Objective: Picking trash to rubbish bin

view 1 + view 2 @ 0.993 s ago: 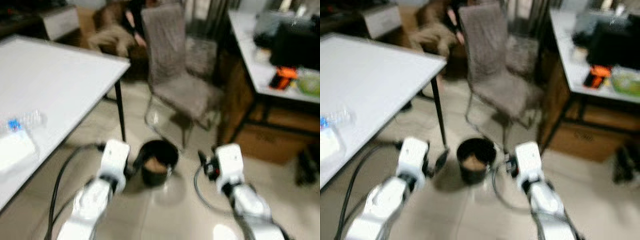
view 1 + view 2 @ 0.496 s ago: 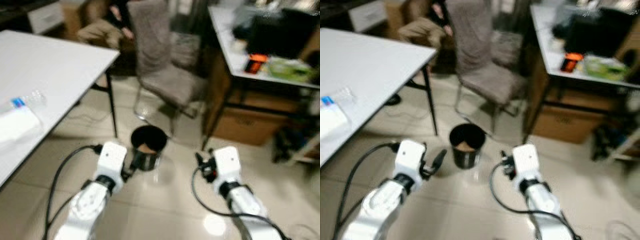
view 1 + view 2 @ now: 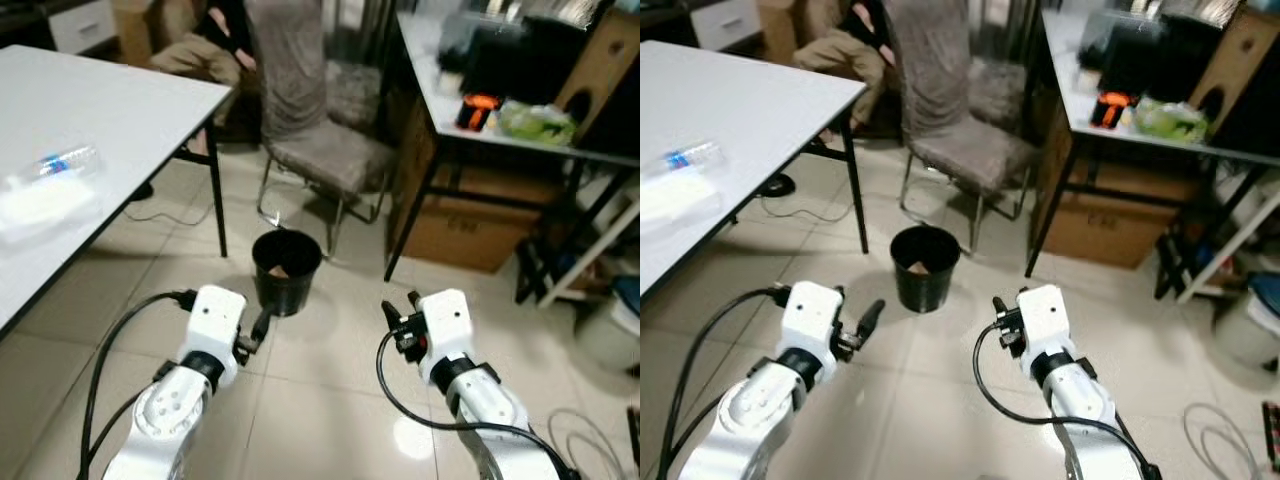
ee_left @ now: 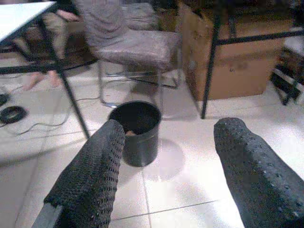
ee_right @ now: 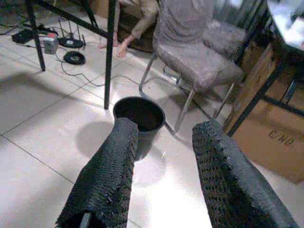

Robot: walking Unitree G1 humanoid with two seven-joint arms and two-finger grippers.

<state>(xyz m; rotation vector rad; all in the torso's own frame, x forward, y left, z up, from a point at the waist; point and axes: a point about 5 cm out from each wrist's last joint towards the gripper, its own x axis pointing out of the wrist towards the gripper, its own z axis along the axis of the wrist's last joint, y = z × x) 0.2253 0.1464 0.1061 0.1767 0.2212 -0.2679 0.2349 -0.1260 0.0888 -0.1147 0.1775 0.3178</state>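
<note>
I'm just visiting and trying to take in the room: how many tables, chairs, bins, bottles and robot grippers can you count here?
Tables: 2, white table and dark-legged table
Chairs: 1, grey chair
Bins: 2, black rubbish bin and grey bin with a blue lid
Bottles: 1, plastic bottle
Grippers: 2, left gripper and right gripper, both open
Total: 8

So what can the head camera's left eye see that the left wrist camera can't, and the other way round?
The left eye view alone takes in the white table with a bottle on it, the right-hand table's orange item and both grippers, left and right. The left wrist view alone gives a close look at its own open fingers and a cable coil on the floor. Both share the black bin, the grey chair and the cardboard box.
</note>
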